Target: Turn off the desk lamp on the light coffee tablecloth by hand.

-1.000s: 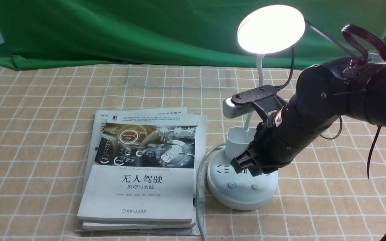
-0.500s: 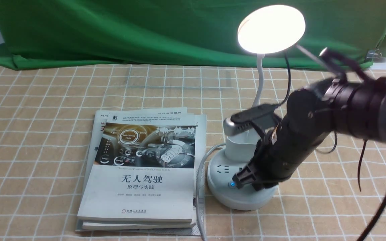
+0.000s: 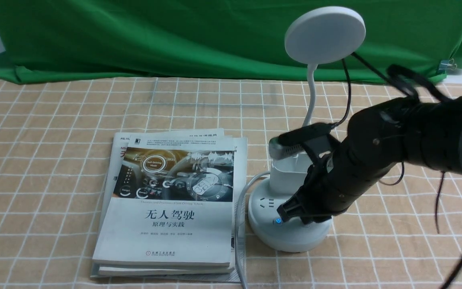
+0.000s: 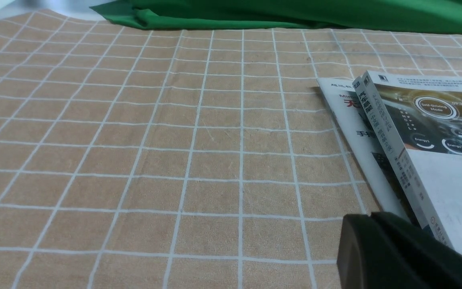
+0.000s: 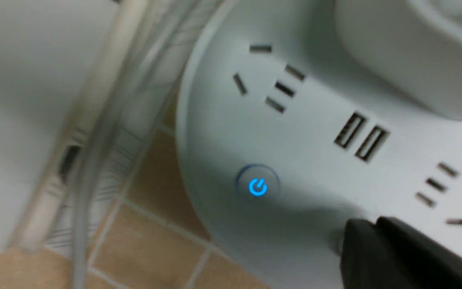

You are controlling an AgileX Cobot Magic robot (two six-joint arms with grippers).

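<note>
White and unlit, the desk lamp (image 3: pixel 325 35) stands under the right claw (image 5: pixel 369 224), whose closed, empty tips meet the base at its plain button. The switching-off press appears complete; the next move calls for lifting straight clear.

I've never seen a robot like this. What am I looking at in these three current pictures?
The front picture looks forward from between the robot's two arms; the others come from cameras on its wrists. The thick black right arm ends in a closed black gripper, a two-fingered hand, at the round white base of the unlit, disc-headed desk lamp. It holds nothing; a fingertip seems to be on a small button. The closed black left gripper is empty too. A stack of books and papers lies on the tan, white-gridded cloth.
</note>
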